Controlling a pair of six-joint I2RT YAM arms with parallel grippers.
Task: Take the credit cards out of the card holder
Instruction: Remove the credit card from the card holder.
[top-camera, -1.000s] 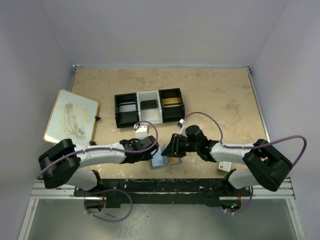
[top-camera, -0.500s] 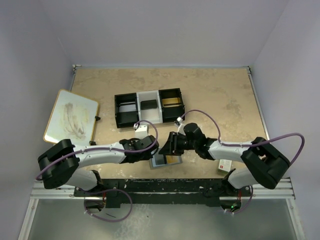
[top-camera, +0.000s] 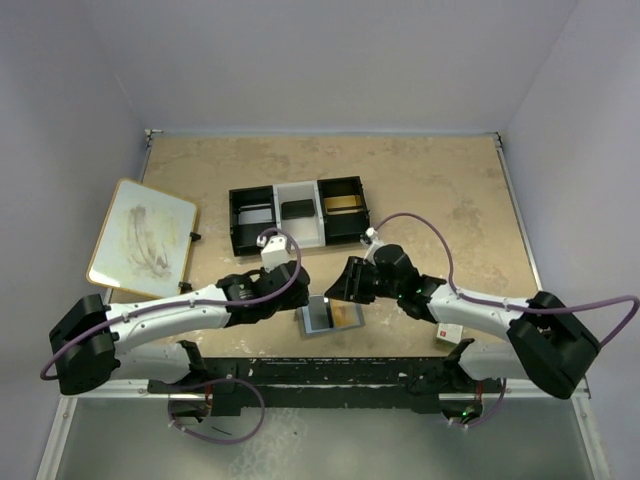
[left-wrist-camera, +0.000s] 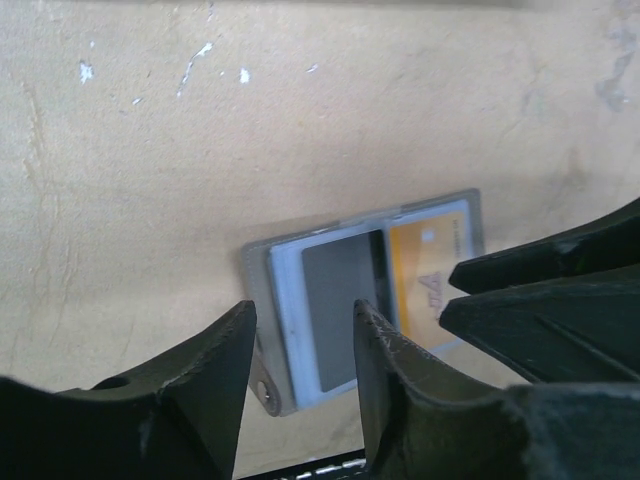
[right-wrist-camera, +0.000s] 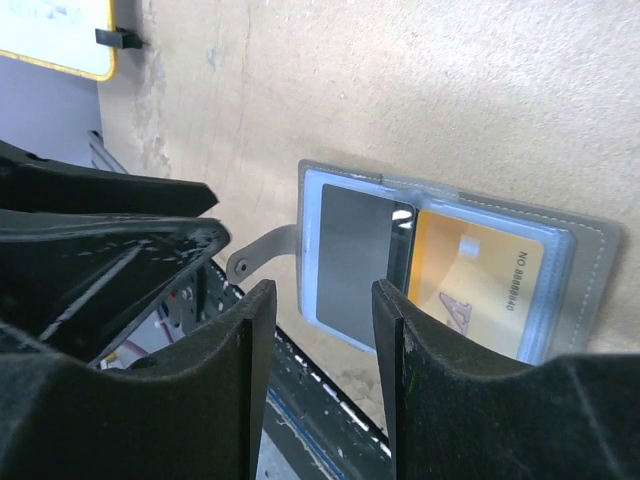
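The left gripper (top-camera: 292, 300) is seen with its fingers parted and nothing held between them; since a second ago it has been raised, off the card holder (top-camera: 329, 318). The card holder is laid open and flat on the table (top-camera: 450, 190), near the front edge and between the two grippers. A grey card (right-wrist-camera: 352, 262) is seated in its left pocket and a yellow card (right-wrist-camera: 478, 285) in its right. The right gripper (top-camera: 338, 287) is likewise parted and empty, and has been raised toward the far side, so both panels are now uncovered.
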